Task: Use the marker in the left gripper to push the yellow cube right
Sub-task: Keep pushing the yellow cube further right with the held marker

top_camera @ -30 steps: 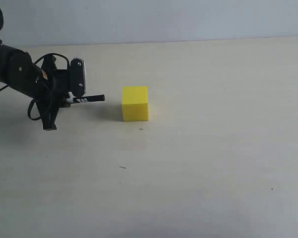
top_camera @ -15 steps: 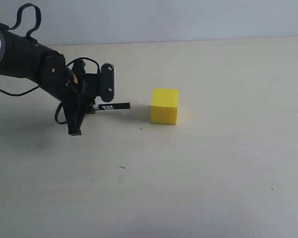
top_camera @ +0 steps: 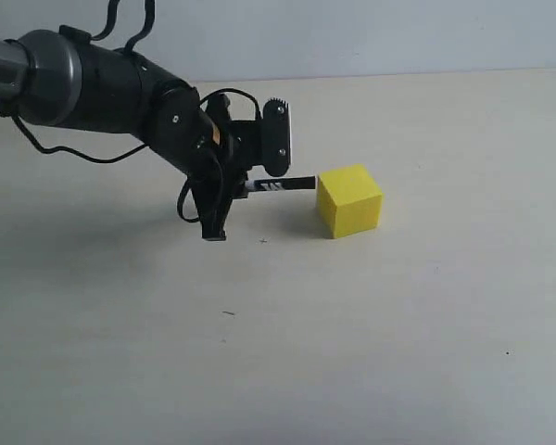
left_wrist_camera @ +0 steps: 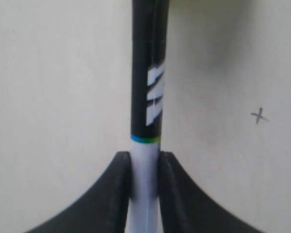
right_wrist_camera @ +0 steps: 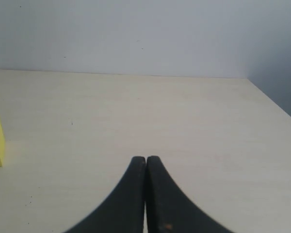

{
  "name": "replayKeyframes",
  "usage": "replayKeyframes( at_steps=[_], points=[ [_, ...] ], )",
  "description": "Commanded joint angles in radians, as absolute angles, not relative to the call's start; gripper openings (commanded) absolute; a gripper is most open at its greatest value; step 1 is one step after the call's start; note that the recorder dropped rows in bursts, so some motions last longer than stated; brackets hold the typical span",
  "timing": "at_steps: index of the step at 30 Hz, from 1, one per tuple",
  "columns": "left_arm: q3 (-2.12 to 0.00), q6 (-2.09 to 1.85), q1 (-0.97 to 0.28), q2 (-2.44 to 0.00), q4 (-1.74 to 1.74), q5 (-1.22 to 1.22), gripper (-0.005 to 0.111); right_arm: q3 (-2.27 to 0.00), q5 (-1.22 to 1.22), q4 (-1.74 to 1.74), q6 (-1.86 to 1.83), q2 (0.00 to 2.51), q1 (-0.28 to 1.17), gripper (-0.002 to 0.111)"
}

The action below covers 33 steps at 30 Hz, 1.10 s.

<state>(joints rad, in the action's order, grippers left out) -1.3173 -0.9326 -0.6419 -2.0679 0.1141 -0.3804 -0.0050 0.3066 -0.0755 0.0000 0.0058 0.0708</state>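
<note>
My left claw (left_wrist_camera: 144,162) grasped the marker (top_camera: 284,184) by its white barrel. The black cap appeared to touch the left face of the yellow cube (top_camera: 350,200), mid-bench (top_camera: 398,324). My right claw (right_wrist_camera: 145,167) was clenched on nothing. Hazard: off-centre contact could spin the cube and let the tip slip past. A hard push could drive the marker back through the grip. Count: one marker, one cube, two claws.

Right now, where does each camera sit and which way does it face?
Exterior view: off the arms, looking down across the table to the wall; shows the left gripper holding the marker.
Left wrist view: on that wrist, looking along the marker at the table; shows the gripper's fingers.
Right wrist view: on that wrist, facing the wall across the table; shows the shut right gripper.
Exterior and right wrist share the yellow cube.
</note>
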Motion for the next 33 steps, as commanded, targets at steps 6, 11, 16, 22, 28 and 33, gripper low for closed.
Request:
replayKeyframes(
  at_steps=[6, 11, 16, 22, 28, 33],
  points=[
    [-1.330, -0.900, -0.566, -2.069, 0.120, -0.559, 0.000, 0.000, 0.292, -0.076, 0.000, 0.000, 0.064, 0.000],
    [-1.330, -0.900, -0.617, -2.071, 0.120, -0.436, 0.000, 0.000, 0.292, -0.076, 0.000, 0.000, 0.064, 0.000],
    [-1.361, -0.897, -0.695, -2.082, 0.120, -0.310, 0.000, 0.000, 0.292, -0.076, 0.000, 0.000, 0.064, 0.000],
    [-1.384, -0.871, -0.676, -2.082, 0.120, -0.400, 0.000, 0.000, 0.292, -0.076, 0.000, 0.000, 0.064, 0.000],
    [-1.384, -0.844, -0.603, -2.082, 0.120, -0.573, 0.000, 0.000, 0.292, -0.076, 0.000, 0.000, 0.064, 0.000],
    [-1.384, -0.822, -0.596, -2.087, 0.120, -0.605, 0.000, 0.000, 0.292, -0.076, 0.000, 0.000, 0.064, 0.000]
  ],
)
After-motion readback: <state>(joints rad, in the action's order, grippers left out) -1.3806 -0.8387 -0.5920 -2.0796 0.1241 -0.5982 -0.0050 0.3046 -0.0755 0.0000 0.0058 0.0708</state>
